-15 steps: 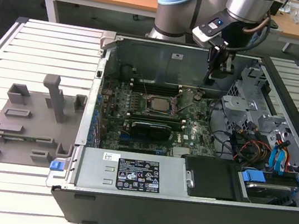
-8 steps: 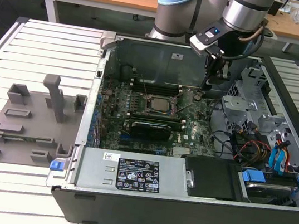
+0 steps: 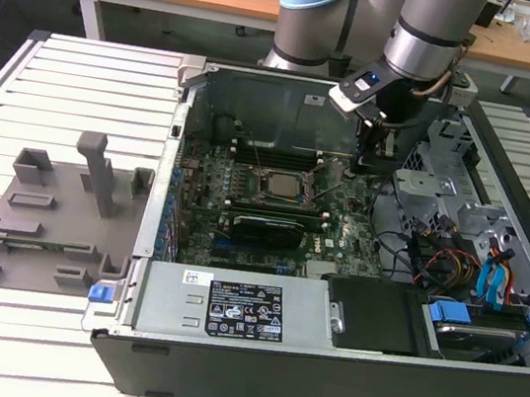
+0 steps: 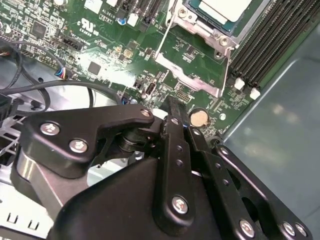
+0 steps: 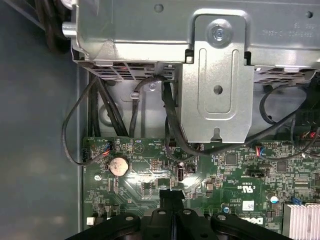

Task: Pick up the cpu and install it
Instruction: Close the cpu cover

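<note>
An open computer case [image 3: 316, 391] is seen on a slatted table [image 3: 75, 70], with a grey fixture tray [image 3: 41, 225] at the exterior view's left. Inside it the motherboard [image 3: 329, 250] is exposed. The gripper [image 3: 365, 172] is poised low over the board near a coin cell [image 5: 119, 165], its fingers [image 4: 175, 117] pressed together with nothing between them. The cpu [image 4: 222, 7] is seen lying in the socket frame [image 4: 190, 75], apart from the gripper. It is judged light, stiff, smooth-topped and fragile underneath, and best taken by opposite edges
</note>
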Motion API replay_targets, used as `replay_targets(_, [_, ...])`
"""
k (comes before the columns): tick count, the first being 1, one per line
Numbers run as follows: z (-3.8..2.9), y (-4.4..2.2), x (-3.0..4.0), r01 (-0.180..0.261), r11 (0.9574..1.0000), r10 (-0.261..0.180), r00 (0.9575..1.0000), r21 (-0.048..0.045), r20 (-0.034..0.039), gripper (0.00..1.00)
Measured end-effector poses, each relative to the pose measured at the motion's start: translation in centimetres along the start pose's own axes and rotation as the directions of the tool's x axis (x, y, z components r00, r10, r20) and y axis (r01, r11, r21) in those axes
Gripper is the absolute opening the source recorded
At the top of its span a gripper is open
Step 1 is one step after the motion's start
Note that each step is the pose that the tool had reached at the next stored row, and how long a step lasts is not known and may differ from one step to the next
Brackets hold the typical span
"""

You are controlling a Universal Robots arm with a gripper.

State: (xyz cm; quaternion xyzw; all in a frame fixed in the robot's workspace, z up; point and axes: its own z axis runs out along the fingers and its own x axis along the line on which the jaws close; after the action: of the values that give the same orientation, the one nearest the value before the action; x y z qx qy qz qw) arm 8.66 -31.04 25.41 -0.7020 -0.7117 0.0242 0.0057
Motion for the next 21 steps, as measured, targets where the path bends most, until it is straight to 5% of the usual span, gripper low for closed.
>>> replay_targets(5, [0.58, -0.15, 0.01, 0.0, 1.0, 0.0, 1.0, 0.0001, 0.0002, 0.11])
replay_targets(15, [0.64, -0.62, 0.02, 0.0, 1.0, 0.0, 1.0, 0.0, 0.0001, 0.11])
replay_targets(21, [0.68, -1.65, 0.04, 0.0, 1.0, 0.0, 1.0, 0.0, 0.0001, 0.11])
